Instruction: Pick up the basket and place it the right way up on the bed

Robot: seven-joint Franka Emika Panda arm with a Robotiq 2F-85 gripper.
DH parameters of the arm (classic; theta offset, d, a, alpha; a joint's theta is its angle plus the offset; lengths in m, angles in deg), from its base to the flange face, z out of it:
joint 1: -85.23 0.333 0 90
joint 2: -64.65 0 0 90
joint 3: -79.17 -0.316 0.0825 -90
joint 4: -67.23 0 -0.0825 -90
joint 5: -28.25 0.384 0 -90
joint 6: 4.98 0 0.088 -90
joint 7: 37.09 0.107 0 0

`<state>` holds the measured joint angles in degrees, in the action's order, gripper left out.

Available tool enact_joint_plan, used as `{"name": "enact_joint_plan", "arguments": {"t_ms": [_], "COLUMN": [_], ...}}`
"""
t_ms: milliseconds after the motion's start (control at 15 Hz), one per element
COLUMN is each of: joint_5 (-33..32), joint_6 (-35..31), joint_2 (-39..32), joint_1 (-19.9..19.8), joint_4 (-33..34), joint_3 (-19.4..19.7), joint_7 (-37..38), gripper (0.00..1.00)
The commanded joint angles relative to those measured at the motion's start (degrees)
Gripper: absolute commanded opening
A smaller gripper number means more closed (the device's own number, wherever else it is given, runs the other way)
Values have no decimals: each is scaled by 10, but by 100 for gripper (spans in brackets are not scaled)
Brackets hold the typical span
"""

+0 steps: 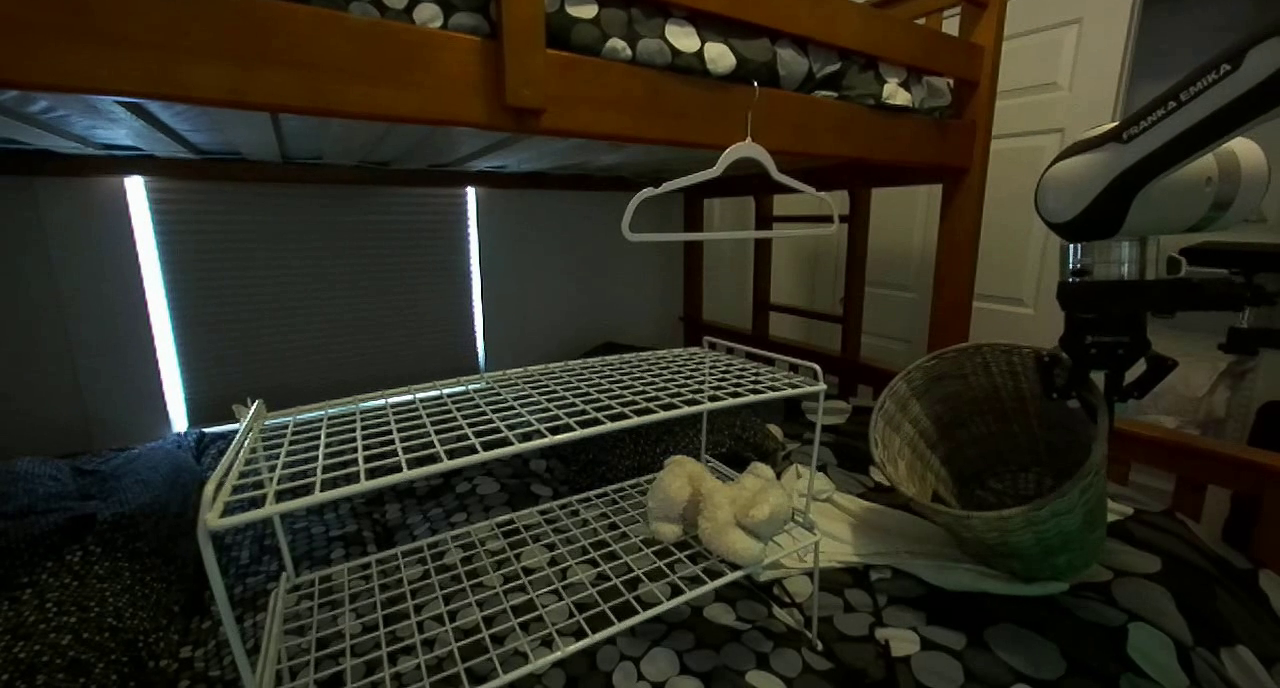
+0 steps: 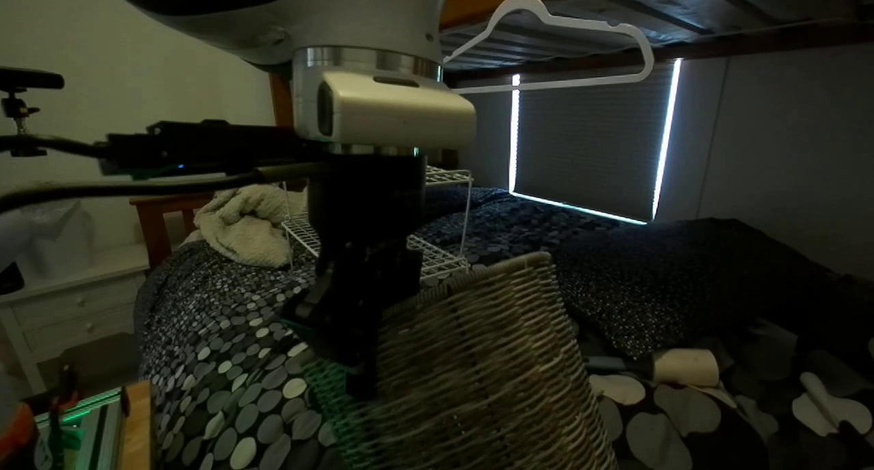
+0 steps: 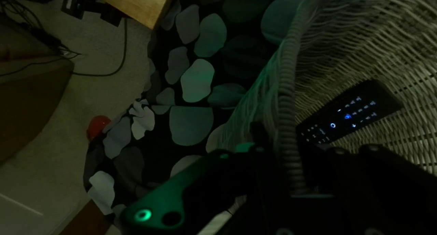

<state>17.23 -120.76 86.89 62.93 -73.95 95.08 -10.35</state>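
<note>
The basket [image 1: 1010,468] is round, grey-tan wicker, and tilted over the bed with its mouth turned up and towards the camera in an exterior view. It also shows in an exterior view [image 2: 491,367] and the wrist view [image 3: 392,40]. My gripper [image 1: 1090,400] points down, with one finger inside and one outside the rim. In the wrist view the gripper [image 3: 281,137] closes tightly around the rim. A black remote [image 3: 348,112] with lit keys lies inside. The bed's dark circle-patterned bedding [image 2: 252,361] lies below. I cannot tell whether the basket's bottom touches it.
A white two-tier wire rack [image 1: 500,408] stands beside the basket, with a cream plush toy [image 1: 725,508] on its lower tier. A white hanger [image 1: 735,235] hangs from the upper bunk rail [image 1: 640,98]. A white cloth [image 1: 890,543] lies under the basket.
</note>
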Motion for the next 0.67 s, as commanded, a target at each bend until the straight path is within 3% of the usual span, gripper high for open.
{"name": "enact_joint_plan", "arguments": {"t_ms": [0,333,600], "joint_5": [56,159,202], "joint_6": [5,3,-4], "joint_2": [-20,-55,-71], "joint_1": [-26,-47,-55], "joint_4": [37,80,98], "joint_3": [32,85,98], "joint_7": [-10,-24,-19], "gripper": [2,2,2]}}
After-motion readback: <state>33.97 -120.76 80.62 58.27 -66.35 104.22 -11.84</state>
